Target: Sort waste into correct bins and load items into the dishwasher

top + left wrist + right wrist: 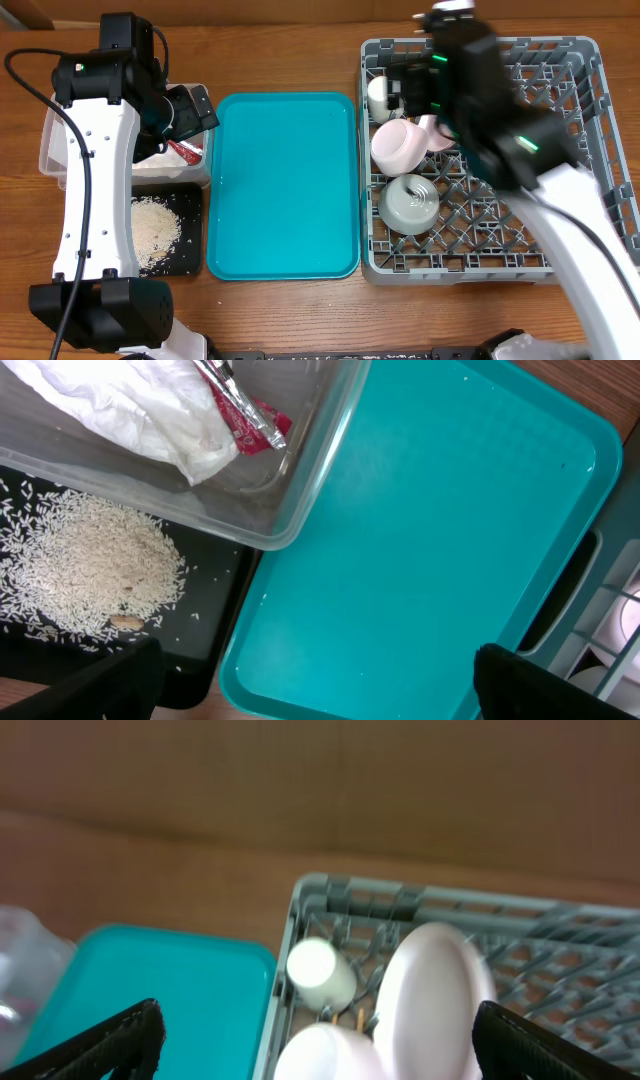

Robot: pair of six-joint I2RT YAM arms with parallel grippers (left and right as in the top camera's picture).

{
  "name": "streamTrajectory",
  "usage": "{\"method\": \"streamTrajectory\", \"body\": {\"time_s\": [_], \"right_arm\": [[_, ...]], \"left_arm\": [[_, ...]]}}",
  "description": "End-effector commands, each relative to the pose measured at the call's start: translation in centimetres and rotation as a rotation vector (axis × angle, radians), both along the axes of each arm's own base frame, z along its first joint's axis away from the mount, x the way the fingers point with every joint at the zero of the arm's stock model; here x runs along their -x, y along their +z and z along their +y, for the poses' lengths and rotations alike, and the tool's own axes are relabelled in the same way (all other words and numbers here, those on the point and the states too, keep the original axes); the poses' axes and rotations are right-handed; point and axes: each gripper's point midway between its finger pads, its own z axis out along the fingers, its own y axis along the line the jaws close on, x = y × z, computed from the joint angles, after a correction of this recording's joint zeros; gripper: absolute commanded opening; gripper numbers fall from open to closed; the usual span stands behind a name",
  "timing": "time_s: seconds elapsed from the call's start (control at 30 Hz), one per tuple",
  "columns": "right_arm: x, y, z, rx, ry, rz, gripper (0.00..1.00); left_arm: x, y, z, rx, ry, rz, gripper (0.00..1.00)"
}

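The crumpled white napkin [130, 410] and the red snack wrapper [255, 425] lie in the clear tub [300, 510]. Rice [90, 565] is heaped on the black tray [190, 200]. My left gripper [315, 680] is open and empty, above the left edge of the teal tray by the tub; it also shows in the overhead view [195, 110]. In the grey rack [575, 160] are the white cup [320, 970], the upright pink plate [435, 990], the pink bowl [400, 145], the pale-green bowl [408, 203] and the chopstick tips [358, 1018]. My right gripper [315, 1040] is open and empty above the rack's far left corner.
The teal tray [285, 185] lies between the bins and the rack. The right arm [500, 110] is blurred above the rack and hides part of it. Bare wooden table [290, 50] runs behind the tray.
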Motion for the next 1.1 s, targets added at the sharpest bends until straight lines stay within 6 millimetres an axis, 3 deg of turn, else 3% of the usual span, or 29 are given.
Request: {"method": "streamTrajectory", "body": {"time_s": [0.0,0.1,0.2,0.33,0.47,0.57,0.73,0.83,1.07], "right_arm": [[5.2,7.2,-3.3,-0.085,-0.022,-0.168,1.0],[10.0,9.8,-5.2,-0.152,0.008,-0.258,1.0],[14.6,10.1,-6.9,-0.2,0.035,-0.325,1.0],[19.4,7.9,-9.5,-0.223,-0.005,-0.414,1.0],[21.9,4.1,-10.6,-0.261,-0.033,-0.491,1.0],[21.9,0.2,-10.6,-0.334,-0.051,-0.516,1.0],[19.5,-5.8,-10.1,-0.472,-0.083,-0.519,1.0],[18.1,-7.9,-9.6,-0.536,-0.073,-0.578,1.0],[16.1,-10.7,-9.5,-0.554,-0.059,-0.677,1.0]], "left_arm": [[0.0,0.2,-0.1,-0.005,-0.011,-0.006,1.0],[0.0,0.1,-0.1,-0.005,-0.011,-0.006,1.0],[0.0,0.1,-0.1,-0.005,-0.011,-0.006,1.0],[0.0,0.1,-0.1,-0.005,-0.011,-0.006,1.0],[0.0,0.2,-0.1,-0.005,-0.011,-0.006,1.0],[0.0,0.1,-0.1,-0.005,-0.011,-0.006,1.0],[0.0,0.1,-0.1,-0.005,-0.011,-0.006,1.0],[0.0,0.1,-0.1,-0.005,-0.011,-0.006,1.0],[0.0,0.1,-0.1,-0.005,-0.011,-0.006,1.0]]}}
